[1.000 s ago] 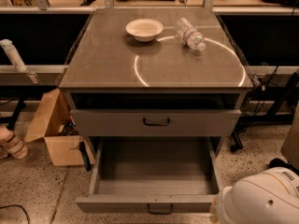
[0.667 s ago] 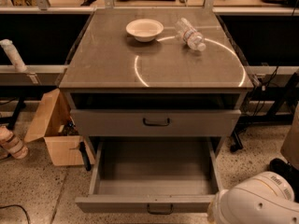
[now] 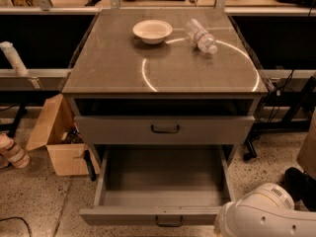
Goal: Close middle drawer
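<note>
An open brown cardboard box [image 3: 52, 141] sits on the speckled floor just left of the cabinet. The wide grey metal middle drawer [image 3: 118, 215], with its slim front and black bar handle, stands pulled far out below the taller-fronted grey drawer [image 3: 207, 130]. An off-centre push could jam it askew. The hand is out of view beyond the white arm shell [image 3: 266, 216] at lower right, so I cannot tell its opening. The table [image 3: 108, 68] carries a white bowl [image 3: 152, 31] and a toppled clear plastic bottle [image 3: 200, 35].
</note>
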Robot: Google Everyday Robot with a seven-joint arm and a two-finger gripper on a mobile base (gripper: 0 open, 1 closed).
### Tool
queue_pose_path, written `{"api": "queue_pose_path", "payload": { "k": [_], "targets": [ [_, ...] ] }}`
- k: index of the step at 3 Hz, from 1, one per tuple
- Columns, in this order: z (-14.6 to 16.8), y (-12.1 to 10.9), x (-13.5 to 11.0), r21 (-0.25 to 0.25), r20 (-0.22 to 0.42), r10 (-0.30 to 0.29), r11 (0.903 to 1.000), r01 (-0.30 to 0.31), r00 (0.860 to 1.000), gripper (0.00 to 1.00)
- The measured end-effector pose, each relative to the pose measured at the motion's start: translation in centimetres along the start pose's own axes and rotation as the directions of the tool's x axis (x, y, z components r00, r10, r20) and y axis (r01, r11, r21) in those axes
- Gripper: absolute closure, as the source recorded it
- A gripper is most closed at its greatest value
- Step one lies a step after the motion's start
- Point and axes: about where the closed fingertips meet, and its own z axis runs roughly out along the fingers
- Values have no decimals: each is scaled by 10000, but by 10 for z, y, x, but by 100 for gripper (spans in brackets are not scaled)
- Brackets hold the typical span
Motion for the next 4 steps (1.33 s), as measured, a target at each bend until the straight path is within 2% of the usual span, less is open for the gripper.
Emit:
{"api": "queue_pose_path", "payload": {
  "k": [1,2,4],
  "targets": [
    [19,0,-4,-151,229,-128,9998,131,9997,100],
    [42,0,-13,-395,685,-965,9943,994,9930,100],
    [58,-19,-23,-471,1671,-2216,9715,2323,9607,100]
  ]
}}
